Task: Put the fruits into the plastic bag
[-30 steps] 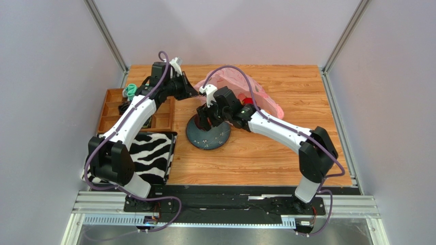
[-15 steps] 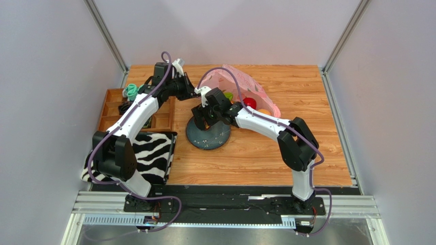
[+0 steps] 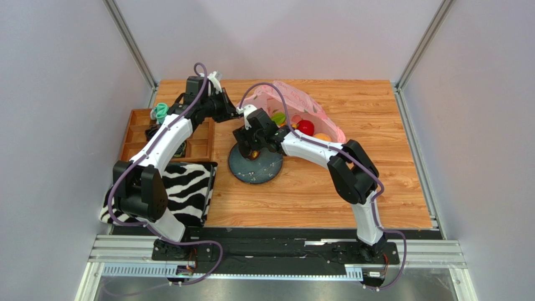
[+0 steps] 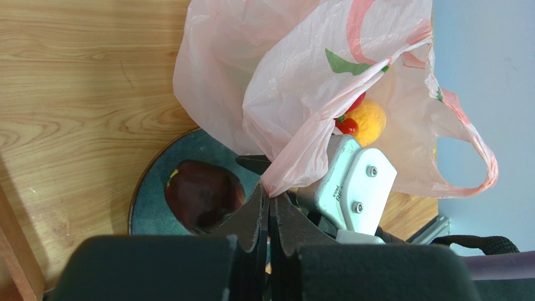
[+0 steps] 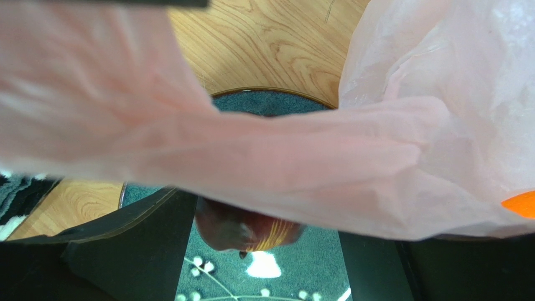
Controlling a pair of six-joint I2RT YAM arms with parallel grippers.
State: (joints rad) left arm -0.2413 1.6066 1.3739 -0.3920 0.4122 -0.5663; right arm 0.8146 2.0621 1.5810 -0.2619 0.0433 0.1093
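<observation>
- Where its film drapes the right wrist view, the plastic bag [image 3: 301, 106] half hides the dark fruit [image 5: 245, 229] on the plate [image 3: 257, 172].
- Right gripper [image 5: 264, 251] spread around it, not touching; left gripper [image 4: 269, 210] clenched on the bag's edge.
- Bag mouth lifted higher than before, apple [image 3: 306, 126] showing inside.

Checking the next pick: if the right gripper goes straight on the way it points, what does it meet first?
The right gripper would likely meet the dark fruit on the plate, between its open jaws. A fold of the bag hangs across the wrist view and might brush first; depth is unclear.
</observation>
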